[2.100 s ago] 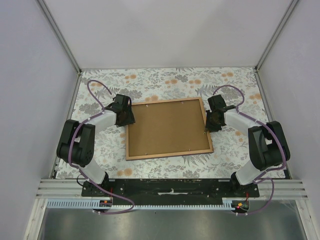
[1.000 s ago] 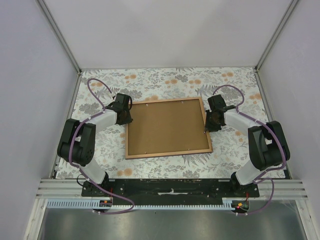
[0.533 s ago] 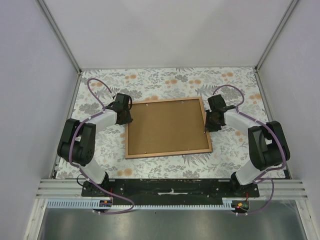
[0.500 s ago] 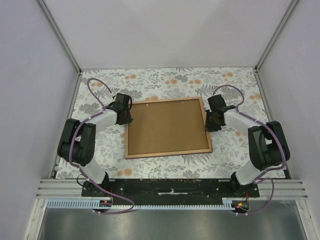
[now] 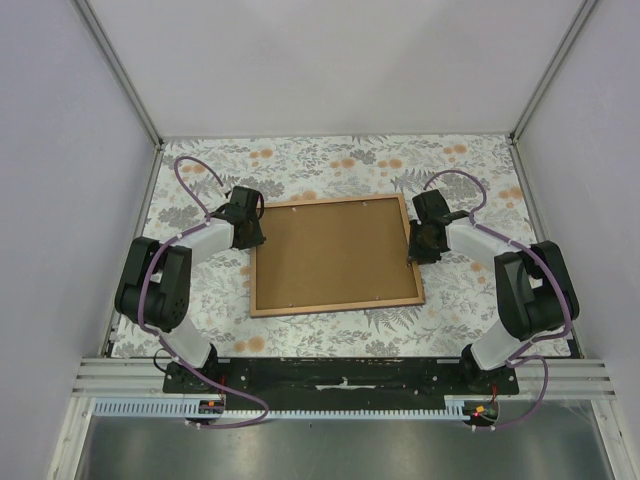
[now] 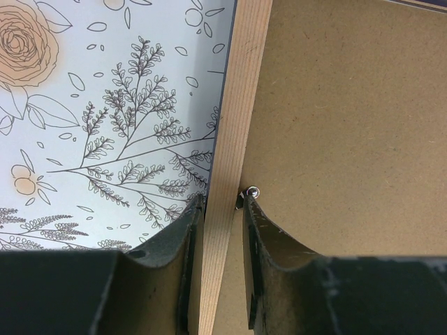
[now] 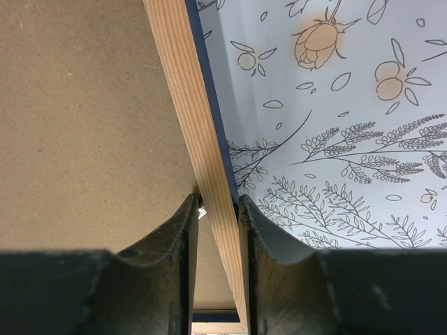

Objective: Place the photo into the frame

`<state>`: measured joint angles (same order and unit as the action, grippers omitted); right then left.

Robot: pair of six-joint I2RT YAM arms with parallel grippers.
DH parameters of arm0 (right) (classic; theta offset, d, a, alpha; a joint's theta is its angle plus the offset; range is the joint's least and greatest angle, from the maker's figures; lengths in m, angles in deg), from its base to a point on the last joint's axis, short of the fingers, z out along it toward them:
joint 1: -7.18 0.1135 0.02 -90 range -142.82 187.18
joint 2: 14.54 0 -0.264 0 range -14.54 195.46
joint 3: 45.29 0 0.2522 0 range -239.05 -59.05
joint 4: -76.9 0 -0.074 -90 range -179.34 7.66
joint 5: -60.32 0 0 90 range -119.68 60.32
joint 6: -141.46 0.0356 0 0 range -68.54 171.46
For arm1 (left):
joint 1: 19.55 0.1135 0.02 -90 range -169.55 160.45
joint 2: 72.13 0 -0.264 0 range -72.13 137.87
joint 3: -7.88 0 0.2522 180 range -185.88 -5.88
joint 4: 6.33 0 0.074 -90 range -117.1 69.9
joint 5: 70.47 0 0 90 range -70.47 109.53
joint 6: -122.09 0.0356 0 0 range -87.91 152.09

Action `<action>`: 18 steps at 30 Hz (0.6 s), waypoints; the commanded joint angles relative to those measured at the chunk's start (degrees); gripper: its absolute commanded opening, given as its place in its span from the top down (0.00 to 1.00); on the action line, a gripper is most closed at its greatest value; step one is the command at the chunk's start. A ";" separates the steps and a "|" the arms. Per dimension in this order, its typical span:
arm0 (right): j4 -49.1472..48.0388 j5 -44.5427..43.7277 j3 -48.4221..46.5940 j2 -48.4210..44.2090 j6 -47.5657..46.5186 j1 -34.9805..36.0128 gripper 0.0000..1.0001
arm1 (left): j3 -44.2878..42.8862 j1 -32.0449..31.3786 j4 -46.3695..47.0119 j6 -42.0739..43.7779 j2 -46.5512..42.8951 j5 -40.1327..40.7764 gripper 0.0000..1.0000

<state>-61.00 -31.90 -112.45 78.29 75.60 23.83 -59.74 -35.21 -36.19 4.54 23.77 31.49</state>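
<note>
The frame point(image 5: 335, 303) lies back-up on the floral tablecloth, its light wood rails around the brown fibreboard backing panel point(image 5: 335, 250). My left gripper point(image 5: 256, 237) straddles the left rail point(image 6: 244, 91). In the left wrist view the left gripper point(image 6: 222, 202) is shut on that rail, beside a small metal tab point(image 6: 251, 190). My right gripper point(image 5: 418, 245) straddles the right rail point(image 7: 185, 91). In the right wrist view the right gripper point(image 7: 218, 202) stands slightly open, with a thin gap on the rail's inner side. The photo is not in view.
The flower-patterned tablecloth point(image 5: 330, 165) covers the table. White walls with metal posts point(image 5: 125, 75) enclose it on three sides. The arms' black base bar point(image 5: 340, 375) runs along the near edge.
The right gripper's jaws have spread a little off the right rail. The left gripper keeps its grip. The frame has shifted only slightly since the earliest frame.
</note>
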 commanded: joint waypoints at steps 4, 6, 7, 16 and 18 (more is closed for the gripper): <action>0.40 -2.70 -1.52 1.03 0.20 0.67 0.81 | -0.54 0.19 0.45 0.83 1.31 1.13 0.98; 0.58 -2.97 -1.44 1.12 0.03 0.85 0.90 | -0.45 0.19 0.72 0.74 1.05 0.95 0.98; 0.49 -3.23 -1.35 1.12 -0.06 0.93 0.95 | -0.45 0.19 0.72 0.74 1.05 0.87 0.98; 1.02 -5.60 -1.52 1.03 -0.15 1.02 1.00 | -1.24 0.28 1.33 0.83 0.43 -0.54 0.97; 1.11 -5.95 -1.70 1.03 -0.15 1.02 1.00 | -1.24 0.45 1.51 0.92 0.17 -0.72 0.94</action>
<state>-60.57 -34.15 -112.78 78.29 75.29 24.33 -59.81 -35.03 -35.93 4.58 23.81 31.19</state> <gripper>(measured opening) 0.210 0.306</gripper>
